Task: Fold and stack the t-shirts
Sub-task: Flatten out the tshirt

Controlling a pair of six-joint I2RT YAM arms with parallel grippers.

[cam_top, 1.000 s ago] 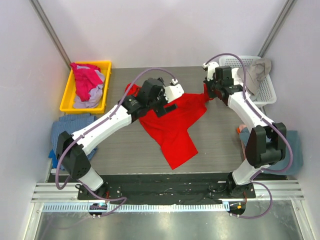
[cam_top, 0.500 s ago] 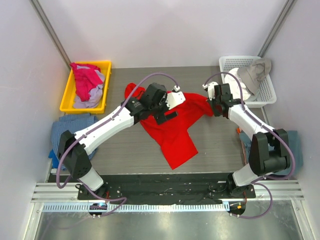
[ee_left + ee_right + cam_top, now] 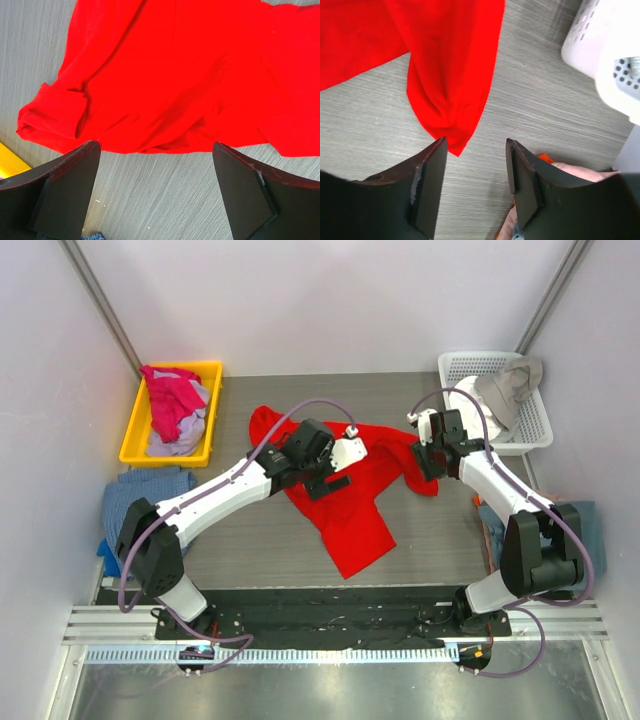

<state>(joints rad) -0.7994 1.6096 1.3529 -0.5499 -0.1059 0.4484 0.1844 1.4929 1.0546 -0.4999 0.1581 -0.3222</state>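
Observation:
A bright red t-shirt lies spread, partly rumpled, on the grey table in the top view. Over its upper middle hovers my left gripper. In the left wrist view the left gripper is open over bare table, with the red shirt just beyond its fingertips. By the shirt's right sleeve is my right gripper. The right gripper is open and empty in the right wrist view. The sleeve end lies flat beside its left finger. More t-shirts, pink and lavender, fill a yellow bin.
The yellow bin stands at the back left, a white basket with grey cloth at the back right. A blue chequered cloth lies at the left edge, a blue cloth and pink-orange cloth at the right.
My right gripper opened and let the red sleeve drop onto the table, after moving nearer and lower. The left arm shifted slightly towards the near edge, still open.

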